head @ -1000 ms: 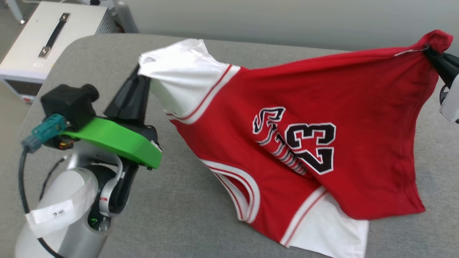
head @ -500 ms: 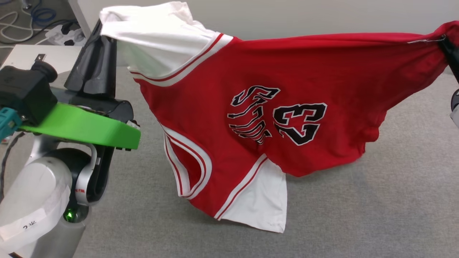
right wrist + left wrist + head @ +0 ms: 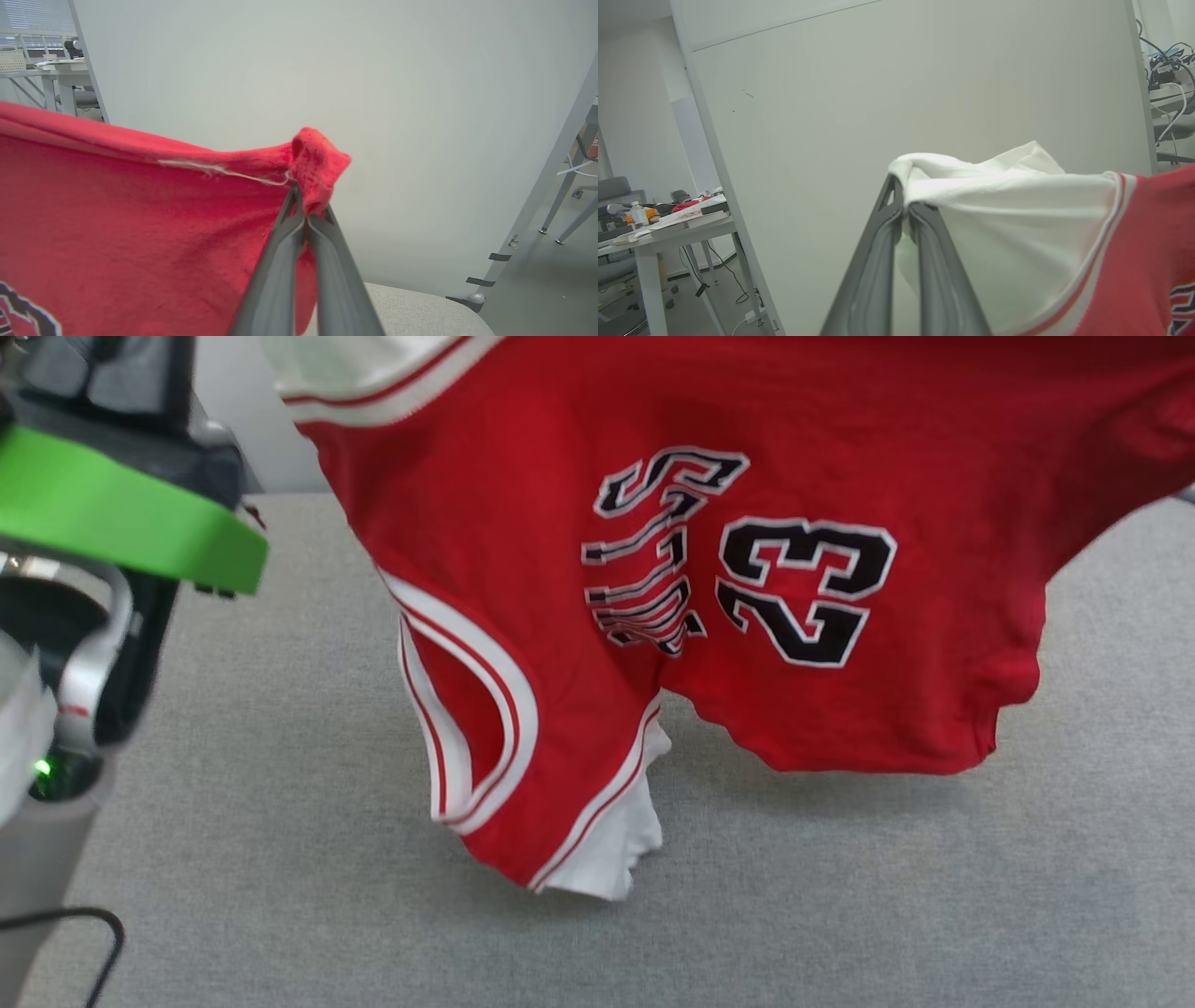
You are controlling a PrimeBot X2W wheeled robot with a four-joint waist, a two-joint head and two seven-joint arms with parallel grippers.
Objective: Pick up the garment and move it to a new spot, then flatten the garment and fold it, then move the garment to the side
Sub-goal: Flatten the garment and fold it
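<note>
A grey fabric-covered counter (image 3: pixel 280 896) stood before a pale partition wall (image 3: pixel 878 93), with a cluttered desk (image 3: pixel 668 219) off to one side of the room.

A second earlier the garment's (image 3: pixel 523 523) lower edge and white sleeve had lain spread on the counter. Now it hung stretched sideways between both arms, and its bunched lower sleeve (image 3: pixel 607 859) was the lowest part. Whether that sleeve touched the counter could not be told. The head camera had shifted as well.

The head view gave the "23" lettering and the green bracket (image 3: pixel 121 513). The wrist views gave the grips: the left pincer (image 3: pixel 903 205) was clamped on the white upper sleeve (image 3: pixel 1017 242), and the right pincer (image 3: pixel 306 212) was pinched tight on a red hem corner (image 3: pixel 317 158).
</note>
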